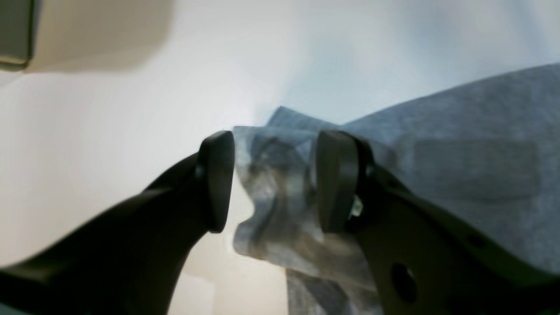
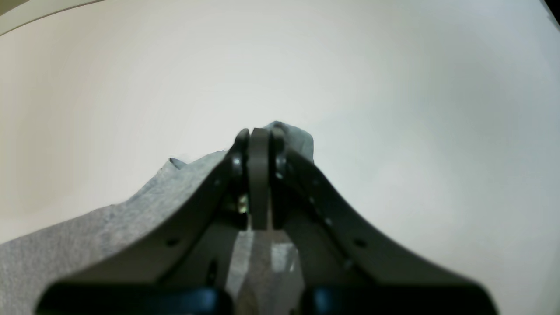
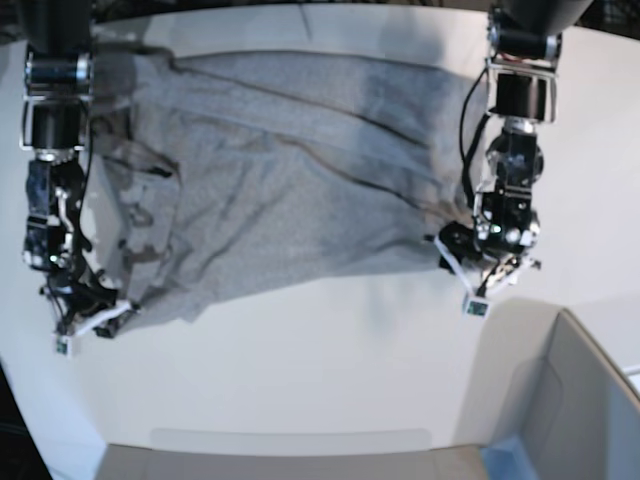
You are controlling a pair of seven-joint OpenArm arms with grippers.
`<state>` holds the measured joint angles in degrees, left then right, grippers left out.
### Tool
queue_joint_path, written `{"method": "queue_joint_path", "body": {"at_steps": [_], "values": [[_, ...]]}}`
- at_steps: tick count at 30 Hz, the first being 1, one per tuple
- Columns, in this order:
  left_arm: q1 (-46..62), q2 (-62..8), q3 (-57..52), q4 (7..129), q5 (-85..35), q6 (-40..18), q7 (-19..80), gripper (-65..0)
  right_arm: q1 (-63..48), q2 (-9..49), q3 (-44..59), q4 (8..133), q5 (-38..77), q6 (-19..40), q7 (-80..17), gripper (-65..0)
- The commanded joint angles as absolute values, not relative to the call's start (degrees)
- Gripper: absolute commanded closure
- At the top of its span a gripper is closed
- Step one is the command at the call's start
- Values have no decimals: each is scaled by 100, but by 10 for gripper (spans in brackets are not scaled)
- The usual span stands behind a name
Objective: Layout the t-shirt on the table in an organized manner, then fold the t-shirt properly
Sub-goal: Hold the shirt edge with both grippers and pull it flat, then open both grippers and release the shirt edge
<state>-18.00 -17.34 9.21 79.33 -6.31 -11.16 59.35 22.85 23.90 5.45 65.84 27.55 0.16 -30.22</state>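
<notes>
Though spread over the far half of the very large smooth white worktop (image 3: 300,400), lay with long diagonal creases and a bunched near-left part: light heather-grey soft cotton short-sleeved t-shirt (image 3: 300,180), not yet flat, no lettering visible. Judged to be in the laying-out step, with folding not begun. Found the black two-fingered right tool (image 2: 260,140) clamped shut at one near corner of the cloth, grey fabric peeking just beyond its tips, so read as pinching the t-shirt. Found the black two-fingered left tool (image 1: 273,181) at the opposite near corner with jaws standing apart, a crumpled fold of cloth lying between the pads and clear of at least one of them; read as open and holding nothing. Called next, probably, for closing that left tool on the corner or taking a fresh hold there, then drawing both corners apart and toward the near edge to pull out the creases, keeping the hem straight before any fold.
</notes>
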Motion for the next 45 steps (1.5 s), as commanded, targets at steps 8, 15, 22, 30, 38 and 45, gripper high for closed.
{"method": "queue_joint_path", "body": {"at_steps": [8,15,22,30,38,45], "values": [[-1947,-1789,884,7644,-611,-1086,5807,-309,2448,2484,576,6677,2782,31,-2870,0],[-1938,-1789,892,7521,-611,-1121,5631,-201,2448,2484,576,6686,2782,31,-2870,0],[-1965,-1789,866,7363,-611,-1130,5604,-21,2448,2484,576,6695,2782,31,-2870,0],[-1956,-1763,66,8303,-611,-1130,5622,-21,2475,2484,593,7046,2782,31,-2835,0],[-1965,-1675,92,8426,-611,-1138,5596,-21,2484,2484,611,7284,2782,31,-2826,0],[-2123,-1640,92,8629,-611,-1138,5314,-21,2484,2237,1930,7415,2791,31,-2826,0]]}}
